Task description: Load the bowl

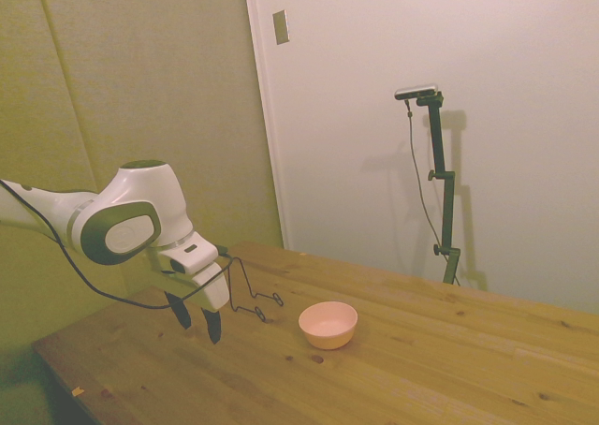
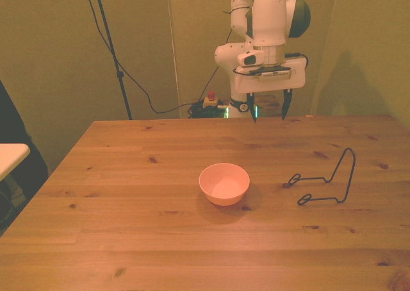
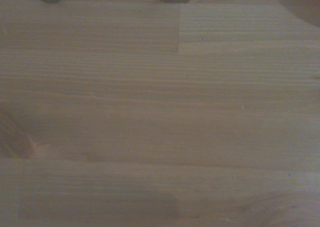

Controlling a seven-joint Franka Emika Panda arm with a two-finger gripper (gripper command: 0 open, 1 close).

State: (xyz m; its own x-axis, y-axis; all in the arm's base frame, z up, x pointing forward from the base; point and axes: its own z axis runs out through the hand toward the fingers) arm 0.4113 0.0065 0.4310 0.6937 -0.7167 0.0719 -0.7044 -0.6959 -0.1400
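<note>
Nothing is loaded yet: the small pale pink plastic bowl sits well apart from the empty, spread-fingered gripper, and the thin black wire rack holds nothing.

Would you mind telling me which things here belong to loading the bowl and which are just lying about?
Belongs to the job:
- pink bowl, upright, nothing in it
- gripper, jaws open, holding nothing, above the table's far side
- black wire rack, likely where the bowl goes

Lying about:
- wooden table only carries them
</note>
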